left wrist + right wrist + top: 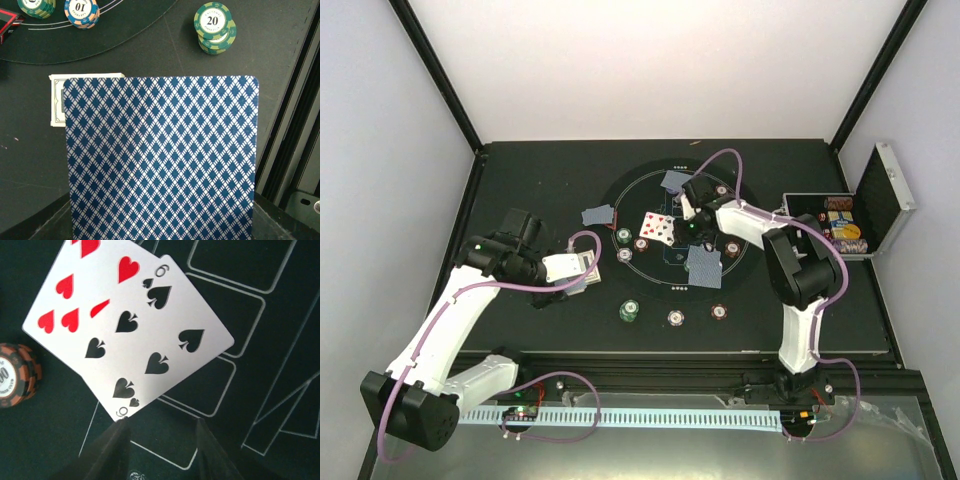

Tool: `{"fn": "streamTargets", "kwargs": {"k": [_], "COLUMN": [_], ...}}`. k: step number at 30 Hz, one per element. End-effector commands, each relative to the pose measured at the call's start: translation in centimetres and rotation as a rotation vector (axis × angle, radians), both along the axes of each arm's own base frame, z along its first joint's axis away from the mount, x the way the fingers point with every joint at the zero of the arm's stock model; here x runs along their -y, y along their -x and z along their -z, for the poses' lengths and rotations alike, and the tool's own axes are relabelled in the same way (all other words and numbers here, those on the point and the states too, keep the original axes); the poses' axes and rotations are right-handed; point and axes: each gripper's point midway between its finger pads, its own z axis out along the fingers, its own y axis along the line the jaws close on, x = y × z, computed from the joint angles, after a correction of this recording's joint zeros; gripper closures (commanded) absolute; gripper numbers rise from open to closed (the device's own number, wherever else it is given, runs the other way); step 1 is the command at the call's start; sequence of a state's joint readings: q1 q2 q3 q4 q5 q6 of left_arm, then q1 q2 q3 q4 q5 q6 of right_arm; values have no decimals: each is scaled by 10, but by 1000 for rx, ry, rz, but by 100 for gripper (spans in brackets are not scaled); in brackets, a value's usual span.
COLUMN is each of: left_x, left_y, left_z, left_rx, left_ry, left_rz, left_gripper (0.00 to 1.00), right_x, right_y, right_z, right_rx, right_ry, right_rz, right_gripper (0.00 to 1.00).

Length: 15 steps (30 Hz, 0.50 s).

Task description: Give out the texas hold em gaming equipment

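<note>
Black tabletop point(540, 180) carried a round black white-lined mat point(645, 195), centre frame. Blue diamond-backed playing card point(160, 160) filled the L wrist view, clamped in left gripper point(588, 268); white card deck point(56, 102) peeked out at its upper-left corner. On the mat, face-up six of spades point(150, 340) overlapped a hearts card point(75, 295), w/ right gripper point(160, 440) partly open just below. Brown-red chip stack point(12, 382) sat at left edge.

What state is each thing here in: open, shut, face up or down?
Metal case, open, lid upright.
Held card, back to camera, gripped in left jaws.
Six of spades, face up, overlapping hearts card.
Hearts card, face up.
Right jaws, partly open.
</note>
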State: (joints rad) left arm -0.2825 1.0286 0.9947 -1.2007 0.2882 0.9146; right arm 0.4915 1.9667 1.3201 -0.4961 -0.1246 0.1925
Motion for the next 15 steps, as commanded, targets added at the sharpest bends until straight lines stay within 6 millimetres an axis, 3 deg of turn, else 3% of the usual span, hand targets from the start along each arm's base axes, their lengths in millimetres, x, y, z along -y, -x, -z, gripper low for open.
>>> {"fn": "streamTargets", "kwargs": {"k": [1,8,15], "left_x": [-1,-1,-2], "left_y": [-4,-5,-4], "left_z": [-8,-7,-6], "left_rx": [32,33,34], "left_ry": [-8,-8,-10], "left_rz": [6,5,5], "left_gripper": [98,99,98], "right_x": [-16,6,21], "right_y": [-4,-15,-16], "right_z": [-4,22,36], "right_rx": [-76,-112,-128], "right_ry": [-153,-32,8], "right_rz": [67,142,180], "right_gripper": [67,94,96]}}
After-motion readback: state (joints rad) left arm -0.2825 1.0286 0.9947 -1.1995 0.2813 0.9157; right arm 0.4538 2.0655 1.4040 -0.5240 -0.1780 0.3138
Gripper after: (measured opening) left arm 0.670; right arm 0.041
